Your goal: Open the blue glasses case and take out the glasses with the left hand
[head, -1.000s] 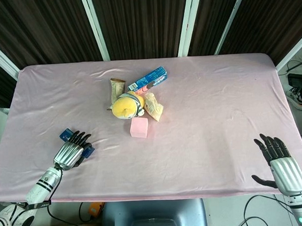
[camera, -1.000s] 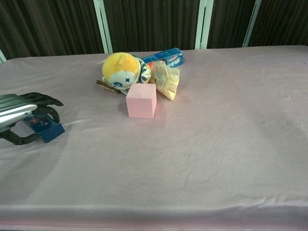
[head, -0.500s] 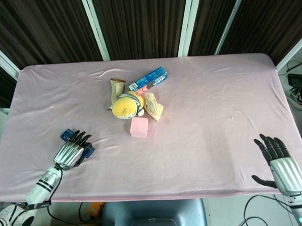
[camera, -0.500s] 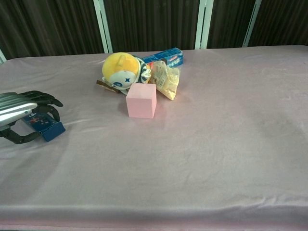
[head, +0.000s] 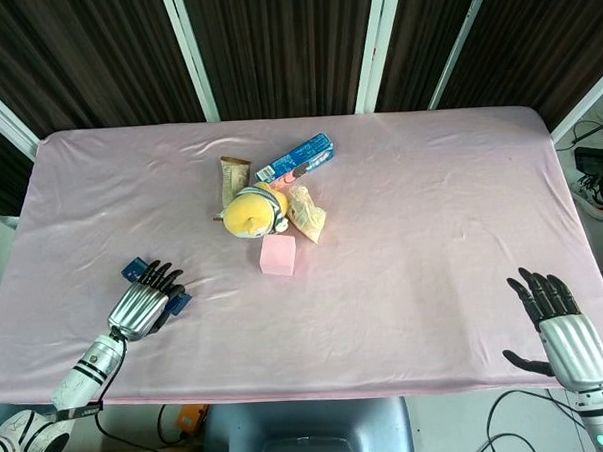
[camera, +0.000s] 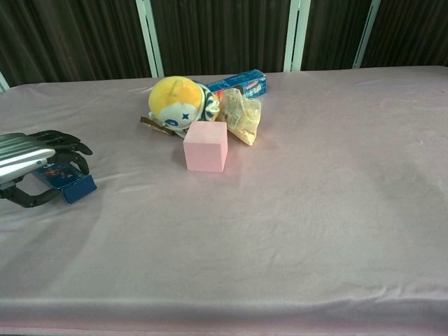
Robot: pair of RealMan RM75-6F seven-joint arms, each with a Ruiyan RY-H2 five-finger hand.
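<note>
The blue glasses case [camera: 68,183] lies flat on the pink desk [head: 432,230], near its left front corner, lid not visibly raised, no glasses showing. The left hand [head: 145,298] sits right over it, dark fingers [camera: 59,142] draped across the top and the thumb hooked round the near side. It looks like a loose cupping hold on the case, though a firm grip I cannot confirm. Against a second ago, barely anything differs: the hand has slid a touch away from the robot and the case's front corner peeks out a little more in the chest view. So my read is the opening step hasn't really begun; the hand is settling its purchase. Over on the far side, the right hand [head: 556,320] hovers off the desk edge, fingers spread, holding nothing. Mid-desk, well apart from the case, sit a yellow plush toy [head: 252,211], a pink block [head: 278,255], a snack bag [head: 306,213] and a blue tube box [head: 297,158].
</note>
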